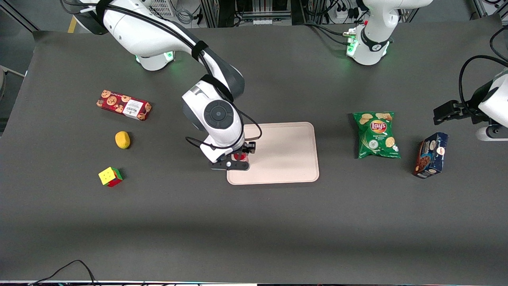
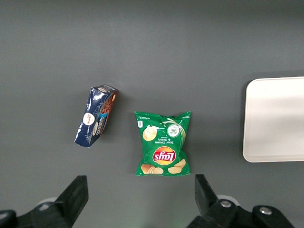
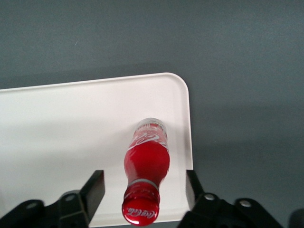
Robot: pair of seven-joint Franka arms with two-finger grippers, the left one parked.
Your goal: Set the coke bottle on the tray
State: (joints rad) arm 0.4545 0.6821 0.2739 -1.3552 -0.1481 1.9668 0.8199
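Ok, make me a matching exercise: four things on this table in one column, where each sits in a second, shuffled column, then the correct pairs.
Things:
1. coke bottle
2. chips bag
3. Rubik's cube
4. lemon

Places:
A. toward the working arm's end, nearest the front camera
B. between the cookie box and the cube
C. upright on the tray, between the open fingers of the end effector
D. between the tray and the blue box

Pairs: 1-C, 2-D, 3-A, 4-B
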